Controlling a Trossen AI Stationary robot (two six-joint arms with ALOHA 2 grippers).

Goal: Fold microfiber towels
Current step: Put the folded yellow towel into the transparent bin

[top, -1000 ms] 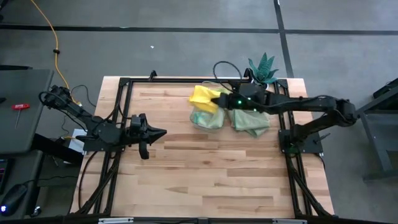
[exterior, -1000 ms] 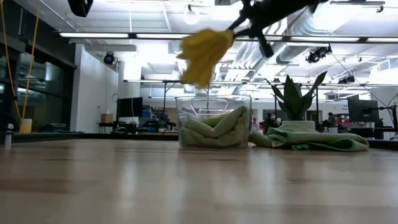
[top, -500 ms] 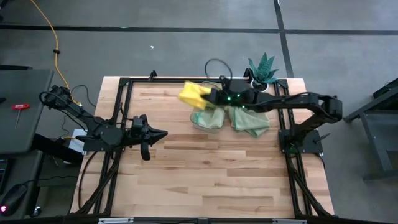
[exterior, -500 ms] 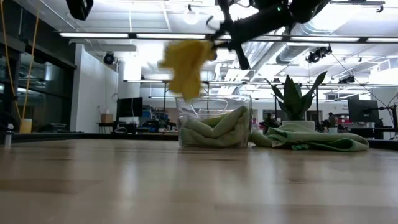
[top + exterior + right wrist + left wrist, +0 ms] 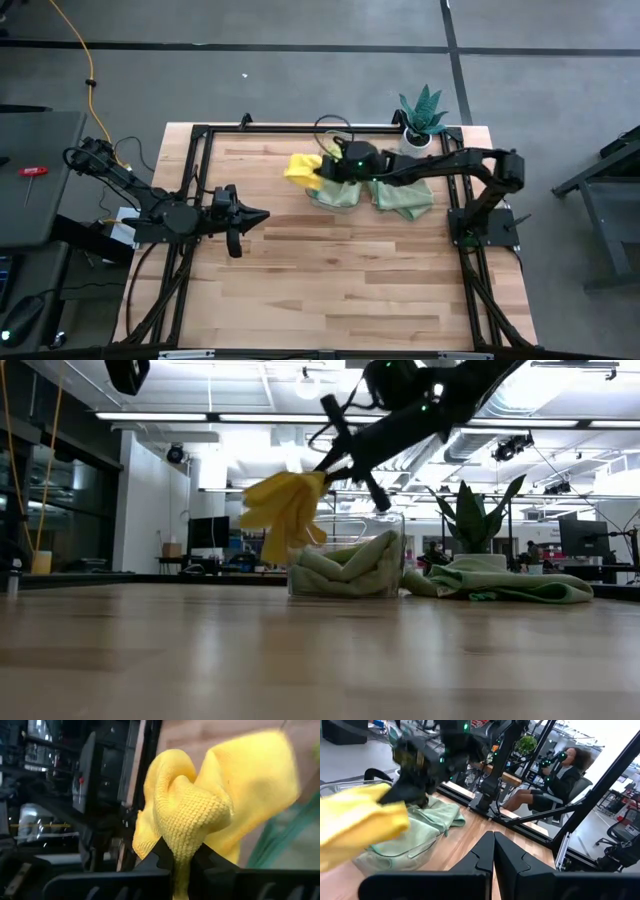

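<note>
Wooden table [image 5: 330, 280] carries a clear bin [image 5: 345, 555] stuffed with green towels [image 5: 345, 570], another green towel [image 5: 505, 585] heaped beside it near the potted plant [image 5: 422, 110]. Right claw [image 5: 322, 172] is clamped on a yellow towel [image 5: 283, 510], hanging in the air just beside the bin. Left claw [image 5: 262, 213] sits pinched together, holding nothing, well apart over the table's left side.

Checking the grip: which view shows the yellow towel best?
Right wrist view: yellow towel fills it, pinched in the right gripper. Low view shows it dangling, blurred; high view only a small patch; left wrist view a blurred edge.
</note>
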